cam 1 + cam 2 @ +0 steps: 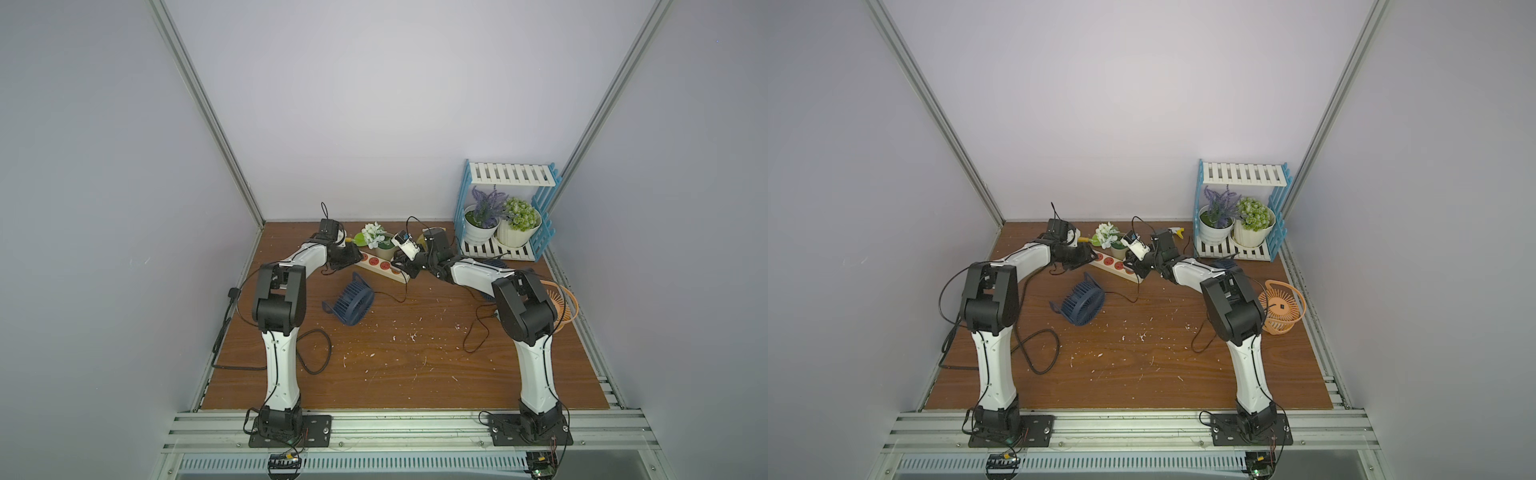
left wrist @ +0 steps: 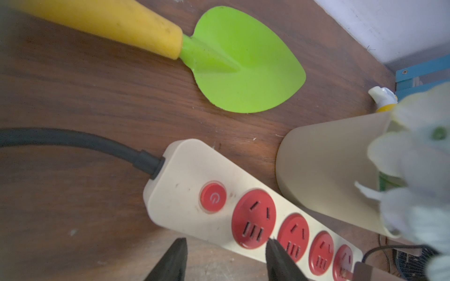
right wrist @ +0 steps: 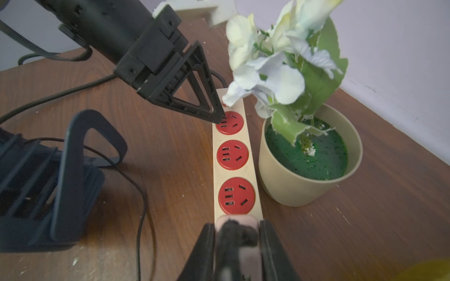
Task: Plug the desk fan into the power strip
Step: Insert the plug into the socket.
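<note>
The cream power strip (image 1: 380, 266) with red sockets lies at the back of the table; it also shows in the wrist views (image 2: 194, 194) (image 3: 252, 150). My right gripper (image 3: 237, 225) is shut on a pale plug (image 3: 246, 243) right above the socket at the strip's near end. From the plug a thin black cord (image 3: 143, 194) runs to the dark blue desk fan (image 1: 351, 301) (image 3: 48, 182). My left gripper (image 2: 226, 243) (image 3: 215, 114) is open at the strip's cord end. One fingertip (image 2: 272, 243) rests on the first socket, and its other fingertip stands beside the strip.
A beige pot of white flowers (image 3: 309, 158) (image 1: 384, 249) stands against the strip's far side. A green trowel with a yellow handle (image 2: 243, 63) lies behind it. An orange fan (image 1: 1281, 307) sits at the right, and a blue-white plant shelf (image 1: 507, 212) fills the back right corner.
</note>
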Robot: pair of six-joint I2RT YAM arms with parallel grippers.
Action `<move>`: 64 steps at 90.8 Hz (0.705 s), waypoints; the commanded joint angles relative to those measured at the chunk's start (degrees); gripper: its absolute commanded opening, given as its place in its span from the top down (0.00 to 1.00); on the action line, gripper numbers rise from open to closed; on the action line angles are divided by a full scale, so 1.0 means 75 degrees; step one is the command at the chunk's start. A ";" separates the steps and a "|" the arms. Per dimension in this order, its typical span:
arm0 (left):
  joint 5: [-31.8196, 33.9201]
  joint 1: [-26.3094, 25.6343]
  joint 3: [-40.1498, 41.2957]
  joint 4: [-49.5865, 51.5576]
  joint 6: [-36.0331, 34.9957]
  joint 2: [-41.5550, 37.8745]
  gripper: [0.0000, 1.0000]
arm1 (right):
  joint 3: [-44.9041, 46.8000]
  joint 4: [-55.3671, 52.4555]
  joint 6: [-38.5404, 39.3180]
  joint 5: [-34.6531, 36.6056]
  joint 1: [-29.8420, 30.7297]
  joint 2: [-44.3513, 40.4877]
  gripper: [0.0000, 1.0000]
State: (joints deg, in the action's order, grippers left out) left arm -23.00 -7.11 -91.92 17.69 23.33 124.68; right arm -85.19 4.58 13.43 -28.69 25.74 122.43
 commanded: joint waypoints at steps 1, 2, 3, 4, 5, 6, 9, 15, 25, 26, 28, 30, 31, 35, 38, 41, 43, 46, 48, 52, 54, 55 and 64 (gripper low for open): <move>-0.0142 0.0058 -0.0117 0.0012 -0.0010 0.0145 0.45 | -0.0110 -0.0321 0.0137 0.0027 -0.0033 0.0066 1.00; -0.0143 0.0058 -0.0112 0.0010 -0.0008 0.0145 0.45 | -0.0106 -0.0343 0.0140 0.0039 -0.0033 0.0062 1.00; -0.0143 0.0058 -0.0110 0.0015 -0.0007 0.0151 0.45 | -0.0104 -0.0365 0.0147 0.0051 -0.0033 0.0061 1.00; -0.0143 0.0058 -0.0114 0.0017 -0.0006 0.0148 0.45 | -0.0103 -0.0400 0.0151 0.0063 -0.0033 0.0054 1.00; -0.0144 0.0058 -0.0117 0.0019 -0.0006 0.0147 0.45 | -0.0103 -0.0435 0.0159 0.0081 -0.0033 0.0050 1.00; -0.0144 0.0058 -0.0112 0.0019 -0.0006 0.0146 0.45 | -0.0109 -0.0458 0.0174 0.0090 -0.0033 0.0049 1.00; -0.0154 0.0058 -0.0108 0.0017 -0.0006 0.0141 0.45 | -0.0128 -0.0575 0.0213 0.0125 -0.0033 0.0047 1.00; -0.0169 0.0058 -0.0108 0.0001 0.0006 0.0134 0.45 | -0.0176 -0.0899 0.0321 0.0299 -0.0020 0.0063 1.00; -0.0211 0.0053 -0.0126 -0.0016 0.0007 0.0122 0.45 | -0.0172 -0.1433 0.0498 0.0541 -0.0014 0.0075 1.00; -0.0219 0.0055 -0.0128 -0.0016 0.0007 0.0122 0.45 | -0.0161 -0.1485 0.0508 0.0566 -0.0018 0.0061 1.00; -0.0224 0.0057 -0.0130 -0.0021 0.0006 0.0130 0.45 | -0.0138 -0.1541 0.0536 0.0622 -0.0020 0.0044 1.00; -0.0252 0.0058 -0.0142 -0.0026 0.0000 0.0139 0.45 | -0.0135 -0.1634 0.0557 0.0675 -0.0012 0.0029 1.00; -0.0256 0.0058 -0.0142 -0.0020 0.0003 0.0154 0.45 | -0.0136 -0.1679 0.0561 0.0703 -0.0017 0.0026 1.00; -0.0290 0.0058 -0.0173 -0.0016 0.0021 0.0176 0.45 | -0.0188 -0.1939 0.0609 0.0837 -0.0007 0.0035 1.00; -0.0332 0.0055 -0.0183 -0.0010 0.0043 0.0210 0.45 | -0.0267 -0.2183 0.0668 0.0945 -0.0009 0.0063 1.00; -0.0366 0.0058 -0.0215 -0.0020 0.0074 0.0244 0.45 | -0.0333 -0.2414 0.0723 0.1041 -0.0004 0.0103 1.00; -0.0399 0.0058 -0.0222 -0.0014 0.0093 0.0270 0.45 | -0.0368 -0.2553 0.0759 0.1137 0.0006 0.0125 1.00; -0.0442 0.0058 -0.0252 -0.0015 0.0133 0.0309 0.45 | -0.0407 -0.2676 0.0756 0.1213 0.0022 0.0158 1.00; -0.0467 0.0058 -0.0267 -0.0015 0.0158 0.0333 0.45 | -0.0422 -0.2735 0.0759 0.1212 0.0025 0.0168 1.00; -0.0510 0.0057 -0.0287 -0.0018 0.0183 0.0370 0.45 | -0.0482 -0.2882 0.0758 0.1212 0.0058 0.0213 1.00; -0.0502 0.0058 -0.0293 -0.0022 0.0191 0.0377 0.45 | -0.0543 -0.2983 0.0786 0.1241 0.0084 0.0258 1.00; -0.0504 0.0058 -0.0300 -0.0019 0.0186 0.0384 0.45 | -0.0569 -0.3016 0.0792 0.1261 0.0096 0.0282 1.00; -0.0516 0.0058 -0.0307 -0.0020 0.0194 0.0382 0.45 | -0.0871 -0.3416 0.0824 0.1771 0.0269 0.0484 1.00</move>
State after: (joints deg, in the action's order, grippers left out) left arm -25.67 -7.11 -92.90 17.52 24.29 126.78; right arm -91.26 -9.30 18.09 -22.87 27.16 122.65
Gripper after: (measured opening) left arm 0.546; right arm 0.232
